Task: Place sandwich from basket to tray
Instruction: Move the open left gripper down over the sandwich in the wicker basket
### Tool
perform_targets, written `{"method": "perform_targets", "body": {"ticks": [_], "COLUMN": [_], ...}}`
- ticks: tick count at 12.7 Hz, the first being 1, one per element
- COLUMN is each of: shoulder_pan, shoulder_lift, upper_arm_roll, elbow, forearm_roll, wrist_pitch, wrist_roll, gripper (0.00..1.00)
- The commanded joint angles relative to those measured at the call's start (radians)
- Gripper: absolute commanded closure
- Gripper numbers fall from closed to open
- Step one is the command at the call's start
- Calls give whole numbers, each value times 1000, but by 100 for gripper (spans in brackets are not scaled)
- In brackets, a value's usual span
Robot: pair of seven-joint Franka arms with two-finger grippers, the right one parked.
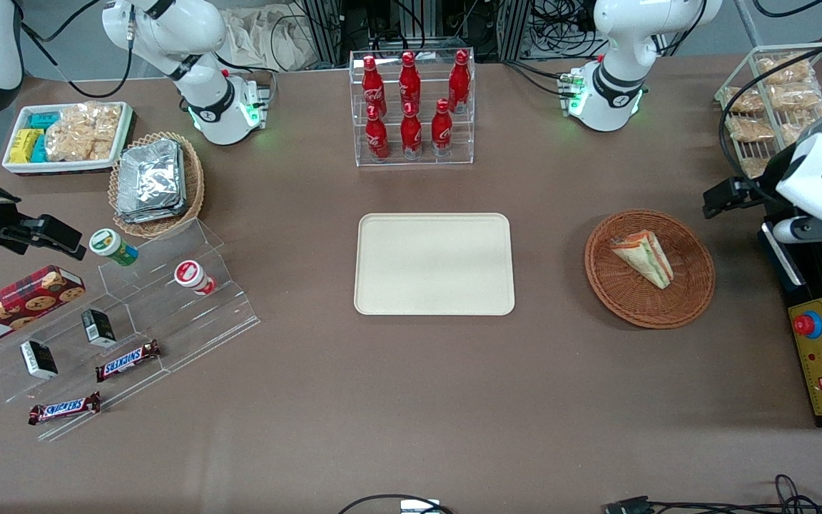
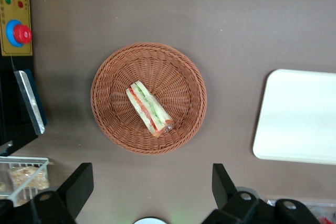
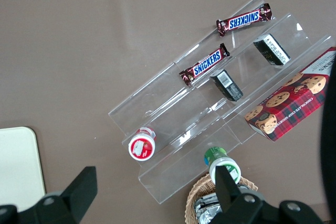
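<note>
"SNICKERS" is printed on two chocolate bars (image 3: 244,20) (image 3: 205,64) lying on the clear stepped stand (image 3: 173,124); beside it, a tartan cookie box (image 1: 11,305) reads "WALKERS".

We see a reddish-brown woven basket (image 1: 650,268) below our black gripper (image 2: 149,187), its fingers spread wide, holding a pale sandwich (image 1: 645,258) striped green, orange and red; the tray (image 1: 434,263) beside is plain cream-beige.
</note>
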Motion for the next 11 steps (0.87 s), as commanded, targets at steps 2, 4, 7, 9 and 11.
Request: {"method": "perform_targets", "body": {"ticks": [2, 4, 7, 9, 11], "shoulder_pan": [8, 10, 10, 10, 35], "shoulder_lift": [-94, -108, -114, -118, -110], "upper_arm_roll": [4, 4, 4, 4, 4], "elbow": [-263, -355, -489, -565, -639], "forearm_roll": [8, 8, 8, 8, 10], "wrist_pitch": [236, 328, 474, 578, 670], "wrist_roll": [-134, -191, -262, -300, -318], "gripper": [0, 0, 0, 0, 0]}}
